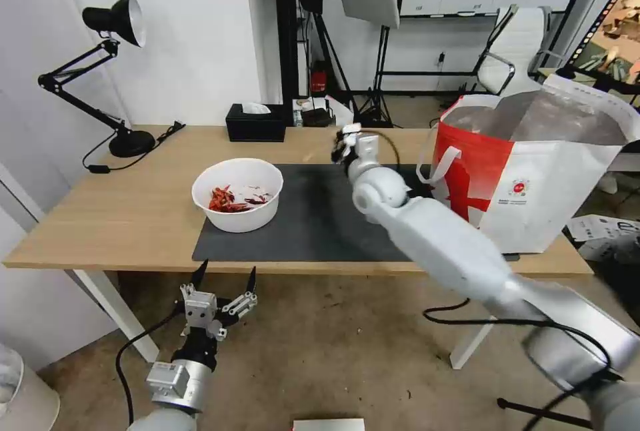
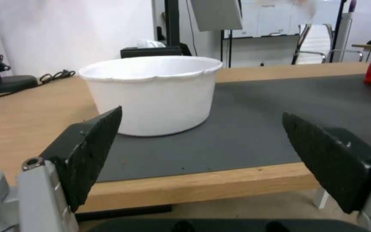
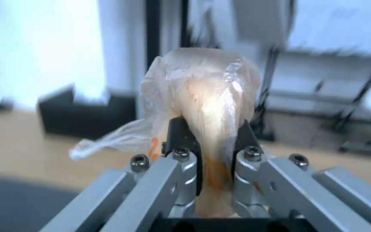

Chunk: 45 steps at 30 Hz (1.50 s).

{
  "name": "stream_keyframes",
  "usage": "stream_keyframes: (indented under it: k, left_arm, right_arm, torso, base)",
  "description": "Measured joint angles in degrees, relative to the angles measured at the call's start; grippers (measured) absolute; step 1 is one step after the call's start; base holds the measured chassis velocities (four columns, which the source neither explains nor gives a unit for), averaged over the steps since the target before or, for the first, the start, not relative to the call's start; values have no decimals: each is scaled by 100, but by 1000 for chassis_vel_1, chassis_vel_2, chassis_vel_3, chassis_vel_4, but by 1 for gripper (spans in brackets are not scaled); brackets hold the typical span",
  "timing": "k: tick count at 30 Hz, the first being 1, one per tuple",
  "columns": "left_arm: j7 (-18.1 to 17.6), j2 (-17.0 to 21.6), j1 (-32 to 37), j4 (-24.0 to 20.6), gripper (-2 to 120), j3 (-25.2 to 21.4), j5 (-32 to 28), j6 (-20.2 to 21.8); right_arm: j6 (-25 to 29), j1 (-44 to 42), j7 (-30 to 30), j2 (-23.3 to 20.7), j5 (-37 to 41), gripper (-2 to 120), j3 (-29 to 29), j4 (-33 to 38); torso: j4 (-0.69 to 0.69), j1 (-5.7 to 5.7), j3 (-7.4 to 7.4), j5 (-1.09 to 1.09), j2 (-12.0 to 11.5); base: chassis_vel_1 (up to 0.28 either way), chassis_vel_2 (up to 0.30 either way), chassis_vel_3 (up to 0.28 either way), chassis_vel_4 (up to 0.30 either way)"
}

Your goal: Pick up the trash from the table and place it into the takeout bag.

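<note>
Light-wood desk (image 1: 120,211) with white legs, carrying a dark grey mat (image 1: 313,217); a black lamp (image 1: 113,71) stands at its far left corner and a black tissue box (image 1: 255,123) at its back edge. White round bowl (image 1: 238,194) of red chili scraps sits on the mat's left part, upright. Takeout bag (image 1: 533,171), white and red with silver lining and white strap handles, stands open on the desk's right end, its base partly on the mat.

Right hand (image 1: 347,141) is raised above the desk's middle, just left of the bag and apart from it; its fingers are clamped on a crumpled clear plastic bag (image 3: 203,96), whose translucent, orange-stained body bulges beyond the fingertips in the right wrist view, with a loose flap trailing to one side.

Left hand (image 1: 225,279) is raised in front of the desk's near edge, level with the bowl, its black fingers (image 2: 91,151) spread wide apart and holding nothing. Seen from the left wrist, the bowl (image 2: 151,93) stands beyond the desk edge, between the two fingers' lines of sight.
</note>
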Motion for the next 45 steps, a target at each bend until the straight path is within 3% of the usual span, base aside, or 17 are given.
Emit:
stream_keyframes:
  k: [6,8,16,27,29,32,39,45]
  left_arm:
    - [0,19,28,-45,100,0,0,0]
    - [0,23,35,-64,100,1,1,0]
    - [1,26,38,-48,100,76,29,0]
    - [2,24,-14,0,100,228,74,26]
    - [1,23,-14,3,100,241,80,28]
    - [2,23,-15,3,100,266,96,31]
    - [2,21,9,-6,100,274,107,32]
    - [1,27,23,-21,100,268,108,34]
  right_arm:
    - [14,-329,424,-599,-34,6,560,989]
    - [-2,-537,638,-977,51,5,984,1390]
    - [-210,-818,1246,-1837,632,5,1804,1668]
    - [-665,-1112,1576,-2383,793,5,2074,1632]
    - [-761,-1127,1577,-2428,829,8,2093,1627]
    - [-925,-1135,1577,-2521,965,25,2128,1656]
    - [-966,-1133,1575,-2503,1033,45,2122,1719]
    - [-971,-1132,1576,-2492,1031,70,2096,1742]
  torso:
    - [-1,1,0,1,0]
    - [0,0,0,1,0]
    - [0,0,0,1,0]
    - [0,0,1,0,0]
    - [0,1,1,0,0]
    - [0,1,1,0,0]
    - [0,1,1,-1,0]
    - [1,1,1,-1,0]
  base:
    - [0,0,0,0]
    - [0,0,0,0]
    - [0,0,0,0]
    - [0,0,0,0]
    - [0,0,0,0]
    - [0,0,0,0]
    - [0,0,0,0]
    - [0,0,0,0]
